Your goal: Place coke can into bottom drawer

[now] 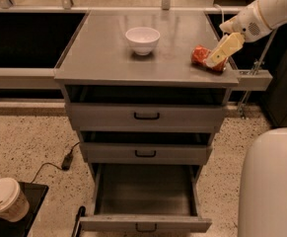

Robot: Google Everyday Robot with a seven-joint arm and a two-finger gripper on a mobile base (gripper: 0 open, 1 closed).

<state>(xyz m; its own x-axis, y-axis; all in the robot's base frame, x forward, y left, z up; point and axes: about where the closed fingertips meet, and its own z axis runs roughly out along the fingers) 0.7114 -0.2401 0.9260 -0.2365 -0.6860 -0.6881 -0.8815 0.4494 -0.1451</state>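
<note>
The coke can (200, 56), red-orange and dented, lies on its side near the right front corner of the grey cabinet top (103, 58). My gripper (223, 50), cream-coloured, comes in from the upper right and sits over the can's right end, covering part of it. The bottom drawer (145, 224) is pulled out toward me and its inside shows nothing in it. The two shallower drawers above it, the top one (146, 116) and the middle one (145, 153), are nearly closed.
A white bowl (142, 39) stands on the cabinet top, left of the can. A lidded paper cup (4, 199) sits on a black tray at the bottom left. A cable and plug (67, 160) lie on the floor left of the cabinet. My white body (271, 181) fills the bottom right.
</note>
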